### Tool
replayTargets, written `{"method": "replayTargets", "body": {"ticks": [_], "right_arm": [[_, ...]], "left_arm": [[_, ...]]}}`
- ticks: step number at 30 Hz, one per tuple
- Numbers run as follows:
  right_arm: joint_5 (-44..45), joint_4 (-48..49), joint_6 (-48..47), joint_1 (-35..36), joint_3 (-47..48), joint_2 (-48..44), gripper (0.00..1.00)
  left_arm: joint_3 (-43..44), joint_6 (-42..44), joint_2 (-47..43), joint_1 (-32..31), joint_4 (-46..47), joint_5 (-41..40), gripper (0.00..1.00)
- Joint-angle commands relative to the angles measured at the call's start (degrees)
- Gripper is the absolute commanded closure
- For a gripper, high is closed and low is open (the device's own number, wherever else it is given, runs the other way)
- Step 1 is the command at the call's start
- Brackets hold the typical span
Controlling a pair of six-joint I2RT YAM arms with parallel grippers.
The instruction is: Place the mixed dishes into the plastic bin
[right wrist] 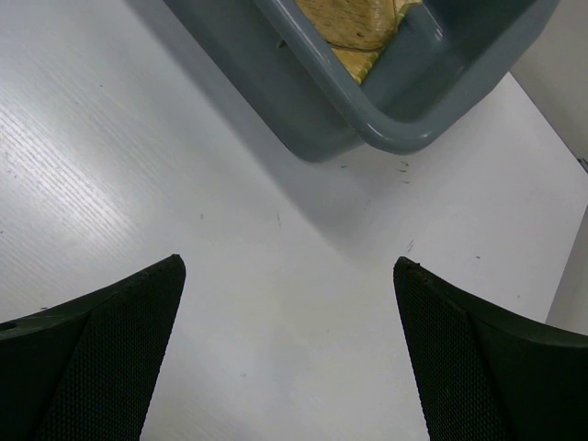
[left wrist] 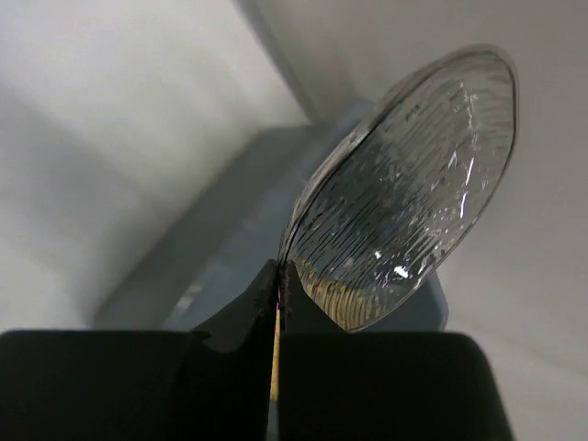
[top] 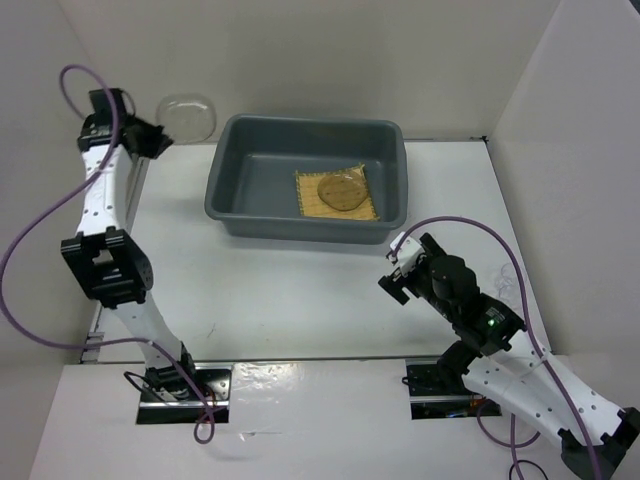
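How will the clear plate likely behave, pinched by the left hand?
Probably stiff: the clear plate juts out unbent though the left hand grips only its rim. Its glossy ribbed surface could slip or pivot. Thin, so likely light, perhaps brittle.

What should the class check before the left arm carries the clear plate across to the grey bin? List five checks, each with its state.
1. Left claw shut on the clear plate at its rim: ok.
2. Grip firm enough to carry: cannot tell; only the edge is pinched.
3. Plate above the plastic bin: not ok; it hangs outside the far left corner.
4. Bare floor in the bin: ok, left of the mat.
5. Right claw out of the path: ok; open, over the table by the bin's near right corner.
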Motion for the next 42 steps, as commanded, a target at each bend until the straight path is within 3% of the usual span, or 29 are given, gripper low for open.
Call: {"method": "replayTargets", "body": {"ticks": [1, 6, 9, 10, 12, 14, 16, 27, 36, 41, 42], "right_arm": [[1.6, 2.1, 1.2, 0.7, -0.1, 0.2, 0.02], [2.2, 2.1, 1.2, 0.7, -0.1, 0.2, 0.02], [2.2, 2.6, 1.2, 0.7, -0.1, 0.2, 0.02], [2.2, 2.6, 1.2, 0.7, -0.1, 0.2, 0.02], [2.2, 2.6, 1.2, 0.7, -0.1, -0.3, 0.02], [2.8, 2.6, 1.2, 0.7, -0.1, -0.3, 0.02], [2.8, 2.6, 1.2, 0.7, -0.1, -0.3, 0.02], [2.8, 2.6, 1.2, 0.7, -0.1, -0.3, 0.02], [2.8, 2.6, 1.2, 0.7, -0.1, 0.2, 0.02], [2.8, 2.6, 1.2, 0.7, -0.1, 0.7, 0.02], [2.8, 2.6, 1.2, 0.7, -0.1, 0.8, 0.02]], "left_arm": [[8.8, 3.9, 5.6, -7.3, -0.5, 3.9, 1.00], [26.9, 6.1, 19.5, -18.9, -6.7, 5.0, 1.00], [43.1, 6.6, 30.3, -23.9, -11.5, 8.3, 1.00], [53.9, 6.6, 36.9, -25.0, -14.4, 9.2, 1.00], [67.7, 5.1, 44.7, -27.1, -19.5, 12.9, 1.00], [65.2, 3.2, 47.8, -28.6, -16.6, 15.9, 1.00], [70.2, 3.2, 51.7, -29.9, -17.9, 15.1, 1.00], [70.1, 3.1, 63.4, -32.5, -15.3, 22.0, 1.00], [70.1, 4.3, 66.3, -33.7, -14.8, 23.8, 1.00], [70.1, 4.9, 63.9, -33.2, -15.9, 22.6, 0.91], [70.1, 5.5, 63.2, -33.1, -15.9, 22.6, 0.82]]}}
